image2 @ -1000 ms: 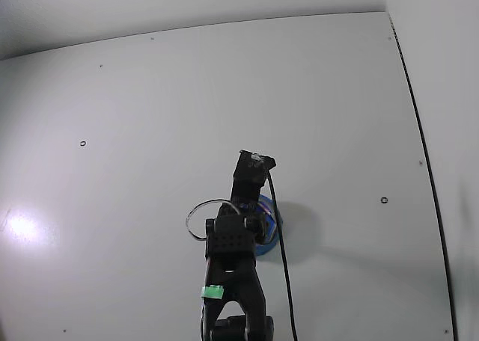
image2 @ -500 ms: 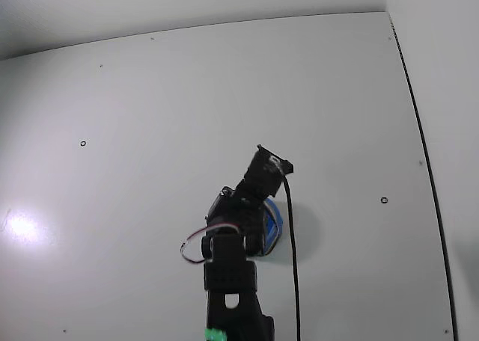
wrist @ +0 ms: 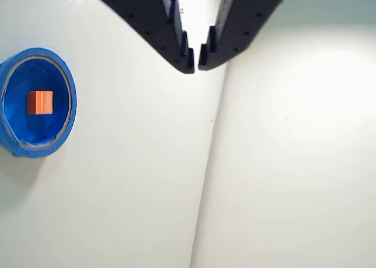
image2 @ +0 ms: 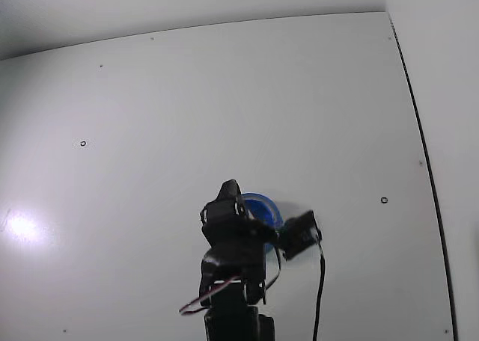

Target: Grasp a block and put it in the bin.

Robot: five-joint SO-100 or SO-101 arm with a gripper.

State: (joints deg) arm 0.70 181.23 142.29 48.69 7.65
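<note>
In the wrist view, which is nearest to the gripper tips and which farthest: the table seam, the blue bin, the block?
From the gripper:
1. Table seam, directly below the tips.
2. Bin, its near rim, far left.
3. Block, inside the bin, farther left.

Table: a big white top (image2: 224, 102), smooth and plain, fills most of the fixed view.
Dots: small dark marks sit on the top, one a tiny ring at the left (image2: 82, 143) and one at the right (image2: 384, 200).
Line: a thin dark seam (image2: 423, 150) runs down the right side of the fixed view, with a white strip past it.
Back: a pale gray wall (image2: 187, 4) stands behind the far edge.
Light: a bright shiny spot (image2: 21, 226) glows on the top at the left.
Close up: in the wrist view a thin seam (wrist: 208, 156) runs down the white top, and the right part looks very bright.
</note>
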